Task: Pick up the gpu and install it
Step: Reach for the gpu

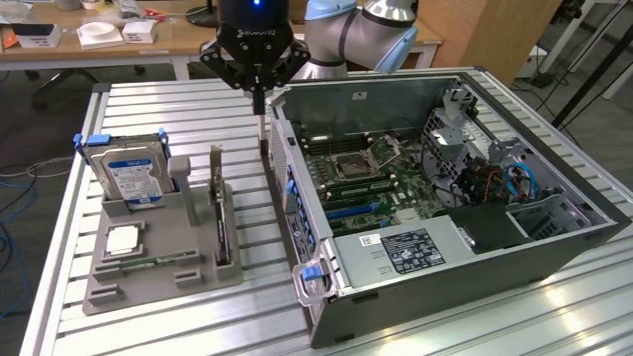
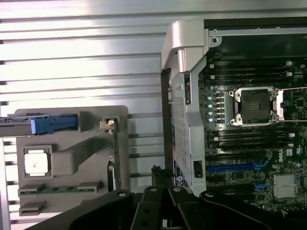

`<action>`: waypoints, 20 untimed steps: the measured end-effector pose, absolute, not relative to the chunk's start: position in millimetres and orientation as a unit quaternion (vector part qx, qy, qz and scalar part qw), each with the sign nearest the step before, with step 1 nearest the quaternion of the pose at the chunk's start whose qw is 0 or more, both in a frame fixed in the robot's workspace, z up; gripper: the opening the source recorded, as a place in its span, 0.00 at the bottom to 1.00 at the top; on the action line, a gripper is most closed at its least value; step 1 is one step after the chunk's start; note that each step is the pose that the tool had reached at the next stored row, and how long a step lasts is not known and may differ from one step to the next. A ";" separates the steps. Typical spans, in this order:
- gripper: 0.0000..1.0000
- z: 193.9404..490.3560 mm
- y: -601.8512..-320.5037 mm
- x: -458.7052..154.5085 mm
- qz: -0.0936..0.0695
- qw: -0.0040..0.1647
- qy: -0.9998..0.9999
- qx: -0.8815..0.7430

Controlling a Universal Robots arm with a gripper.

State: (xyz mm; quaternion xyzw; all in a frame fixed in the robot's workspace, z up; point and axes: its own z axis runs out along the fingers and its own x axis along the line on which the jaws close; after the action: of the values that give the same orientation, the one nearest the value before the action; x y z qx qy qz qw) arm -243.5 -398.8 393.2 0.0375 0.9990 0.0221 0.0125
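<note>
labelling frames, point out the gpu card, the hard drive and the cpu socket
thin dark green-black gpu card with silver bracket (image 1: 219, 222), exterior view, middle of its upright board
boxy silver hard drive with blue-white label (image 1: 133, 176), exterior view, on the label
square metal-framed cpu socket (image 1: 356, 165), exterior view, its dark centre

— What can we read here?
— On the gripper (image 1: 259, 104), across its black body, we read white letters: ROBOTIQ.
— And on the motherboard (image 2: 249, 163)?
— In the wrist view we see small white letters near its edge, turned sideways. They seem to spell DELL, though we are not sure.
— The blue-white label on the hard drive (image 1: 133, 174)?
— We see print there, but cannot read it. The same goes for the black label (image 1: 408, 252) on the silver box (image 1: 356, 271) and the white sticker (image 1: 368, 239) beside it.
</note>
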 end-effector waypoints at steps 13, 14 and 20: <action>0.11 393.2 -399.8 -256.0 0.022 0.013 0.999 0.037; 0.11 393.3 -400.2 -257.2 0.022 0.012 0.999 0.038; 0.11 393.2 -403.7 -266.9 0.022 0.012 0.999 0.037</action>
State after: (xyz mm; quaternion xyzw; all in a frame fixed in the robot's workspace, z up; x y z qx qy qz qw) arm -266.9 -403.7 393.2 0.0375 0.9990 0.0222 0.0125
